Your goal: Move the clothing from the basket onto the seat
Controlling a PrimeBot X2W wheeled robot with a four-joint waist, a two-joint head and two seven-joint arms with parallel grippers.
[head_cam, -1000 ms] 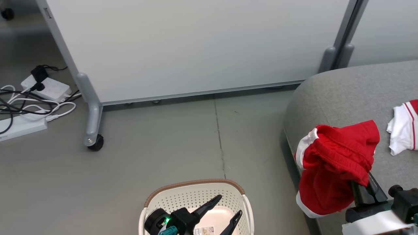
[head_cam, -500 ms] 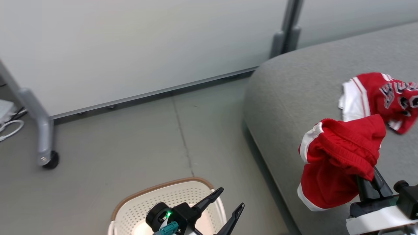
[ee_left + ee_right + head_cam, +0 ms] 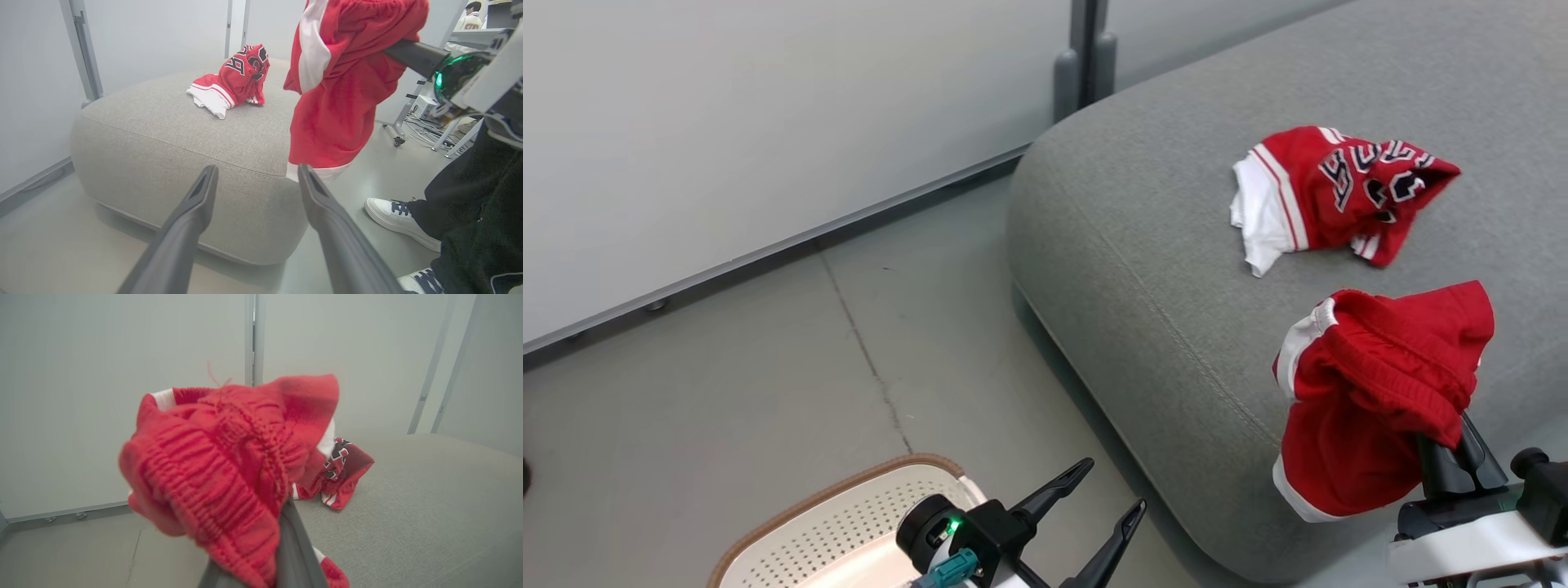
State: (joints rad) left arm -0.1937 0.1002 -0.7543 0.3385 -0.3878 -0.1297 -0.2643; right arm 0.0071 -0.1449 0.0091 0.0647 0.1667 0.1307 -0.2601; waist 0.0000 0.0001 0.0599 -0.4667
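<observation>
The head view has swung to the seat (image 3: 1176, 269), leaving the basket (image 3: 841, 523) at the bottom edge. One lettered garment (image 3: 1339, 192) lies on the seat. The red shorts (image 3: 1372, 400) hang at its near edge from the tightly closed right pincer (image 3: 1454, 457), nearly deliverable, while the left pincer (image 3: 1112, 486) gapes wide, empty.

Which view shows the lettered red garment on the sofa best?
Head view: the lettered garment lies whole and unobstructed on the sofa. Left wrist view shows it smaller; in the right wrist view the held red garment half hides it.
</observation>
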